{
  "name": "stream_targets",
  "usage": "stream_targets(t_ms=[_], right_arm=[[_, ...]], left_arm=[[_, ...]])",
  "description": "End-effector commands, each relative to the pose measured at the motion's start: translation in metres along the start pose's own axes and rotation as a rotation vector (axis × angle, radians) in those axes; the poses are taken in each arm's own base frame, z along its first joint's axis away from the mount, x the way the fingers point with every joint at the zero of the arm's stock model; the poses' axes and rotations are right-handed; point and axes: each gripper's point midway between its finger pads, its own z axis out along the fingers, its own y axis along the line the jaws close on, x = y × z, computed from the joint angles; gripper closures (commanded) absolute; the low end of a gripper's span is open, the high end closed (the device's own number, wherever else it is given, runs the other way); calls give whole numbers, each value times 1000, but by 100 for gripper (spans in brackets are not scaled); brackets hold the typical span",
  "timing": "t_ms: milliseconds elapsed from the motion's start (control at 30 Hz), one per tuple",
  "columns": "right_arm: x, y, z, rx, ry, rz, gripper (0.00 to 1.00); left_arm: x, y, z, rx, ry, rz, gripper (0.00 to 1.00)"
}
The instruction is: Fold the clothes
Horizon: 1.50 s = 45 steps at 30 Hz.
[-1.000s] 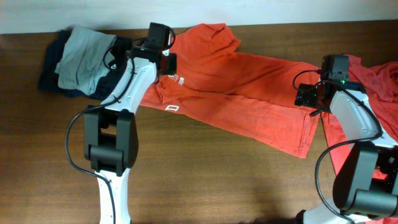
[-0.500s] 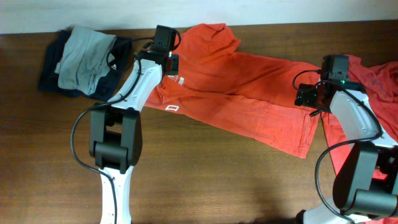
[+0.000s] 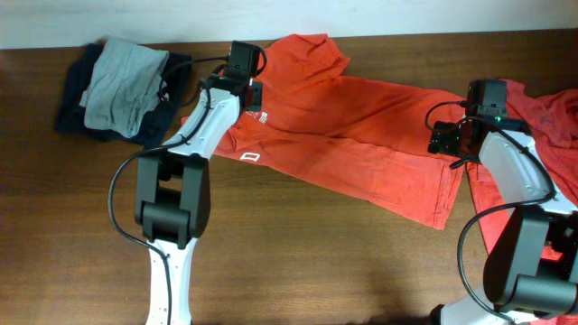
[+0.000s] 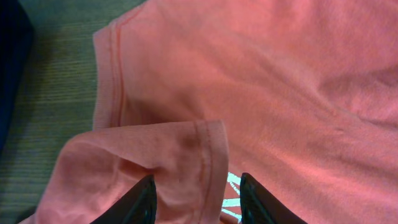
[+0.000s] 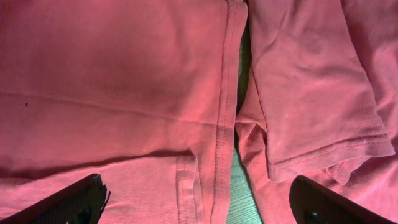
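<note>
My left jaws are partly open over a raised fold of the sleeve (image 4: 168, 168) of the orange-red T-shirt (image 3: 361, 135); in my left wrist view the hemmed fold rises between my two dark fingers (image 4: 140, 202), and a sliver of white lettering (image 4: 232, 185) shows just beside the hem. The T-shirt lies spread across the wooden tabletop (image 3: 316, 262), slanting from the far middle down toward my right side; its cloth is rumpled, with long creases running along it. My left arm (image 3: 203, 117) reaches over the shirt's left end, and from overhead a small white logo (image 3: 256, 116) sits just beside the jaws, with a white boxed print (image 3: 251, 158) a little nearer to me at the shirt's edge. Beyond the sleeve, in the left wrist view, bare wood shows, and something dark sits at the far left edge of that view.

My right jaws stand wide open, with nothing between them; their tips (image 5: 81, 199) sit at the bottom corners of my right wrist view. My right arm (image 3: 506, 162) holds them over the shirt's right end, where its stitched hem runs just beside a second T-shirt (image 3: 546, 113) of the same orange-red; a thin strip of tabletop shows between the two. That second shirt lies bunched at the right edge. At the far left of the tabletop, close beside the first shirt's left end, sits a pile of dark and grey clothes (image 3: 117, 86).
</note>
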Motion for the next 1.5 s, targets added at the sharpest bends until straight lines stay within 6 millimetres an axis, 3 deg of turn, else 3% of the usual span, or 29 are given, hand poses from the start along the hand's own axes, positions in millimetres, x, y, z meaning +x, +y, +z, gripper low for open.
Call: stream_targets(t_ms=[0, 167, 300, 467, 633, 833, 900, 967, 1467], right_arm=[[-12, 0, -12, -10, -42, 19, 1], [-12, 0, -12, -10, -42, 19, 1], [-12, 0, -12, -10, -42, 19, 1], [-12, 0, -12, -10, -42, 19, 1], [-12, 0, -12, -10, -42, 20, 1], [-12, 0, -12, -10, -42, 19, 1], [-12, 0, -12, -10, -42, 19, 1], [-12, 0, -12, -10, -43, 19, 1], [-12, 0, -12, -10, -43, 19, 1]], left_arm=[[1, -2, 8, -13, 3, 17, 57], [0, 0, 9, -21, -5, 15, 58], [-3, 3, 8, -43, -16, 13, 70], [0, 2, 10, -43, -8, 18, 68], [9, -4, 19, -42, 12, 31, 60], [11, -2, 23, -64, 13, 33, 61], [8, 4, 22, -104, -1, 32, 76], [4, 10, 20, -144, -15, 32, 83], [-51, 11, -5, -155, -159, -15, 85]])
